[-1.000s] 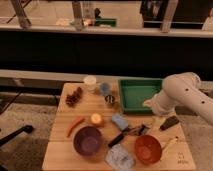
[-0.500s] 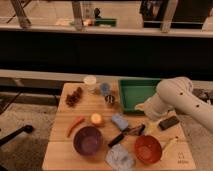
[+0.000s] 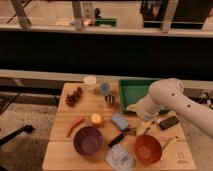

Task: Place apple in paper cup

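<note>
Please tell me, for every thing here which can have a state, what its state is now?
apple: lying loose on the table, not held.
paper cup: upright, apart from the apple.
gripper: open, empty, hovering well above the table beside the blue sponge.
purple bowl: upright, looks empty.
red bowl: upright, looks empty.
green tray: flat, looks empty.

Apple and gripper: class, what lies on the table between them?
In the camera view, a blue sponge lies between the apple and the gripper, which hovers over the right of the table.
</note>
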You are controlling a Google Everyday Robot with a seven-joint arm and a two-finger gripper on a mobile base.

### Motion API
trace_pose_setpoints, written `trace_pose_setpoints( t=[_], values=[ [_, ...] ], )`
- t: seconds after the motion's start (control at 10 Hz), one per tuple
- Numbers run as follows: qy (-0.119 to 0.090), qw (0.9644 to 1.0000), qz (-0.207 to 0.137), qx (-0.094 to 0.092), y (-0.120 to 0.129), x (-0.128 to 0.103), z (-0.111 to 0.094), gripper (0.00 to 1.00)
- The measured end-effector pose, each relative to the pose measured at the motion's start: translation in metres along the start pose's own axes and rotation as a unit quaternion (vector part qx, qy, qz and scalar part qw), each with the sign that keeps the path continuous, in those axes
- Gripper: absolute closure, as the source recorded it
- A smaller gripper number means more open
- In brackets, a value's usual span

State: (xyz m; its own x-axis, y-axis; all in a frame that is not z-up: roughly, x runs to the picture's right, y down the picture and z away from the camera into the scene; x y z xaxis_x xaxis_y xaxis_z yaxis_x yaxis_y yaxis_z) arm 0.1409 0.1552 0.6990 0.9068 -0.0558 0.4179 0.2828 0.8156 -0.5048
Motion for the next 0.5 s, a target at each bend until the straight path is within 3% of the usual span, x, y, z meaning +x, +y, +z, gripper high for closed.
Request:
trace_pose_setpoints(
  t=[0.5],
  values=[
    [-0.012, 0.9991, -0.042, -0.003, -0.002, -0.027, 0.019, 0.20]
  ],
)
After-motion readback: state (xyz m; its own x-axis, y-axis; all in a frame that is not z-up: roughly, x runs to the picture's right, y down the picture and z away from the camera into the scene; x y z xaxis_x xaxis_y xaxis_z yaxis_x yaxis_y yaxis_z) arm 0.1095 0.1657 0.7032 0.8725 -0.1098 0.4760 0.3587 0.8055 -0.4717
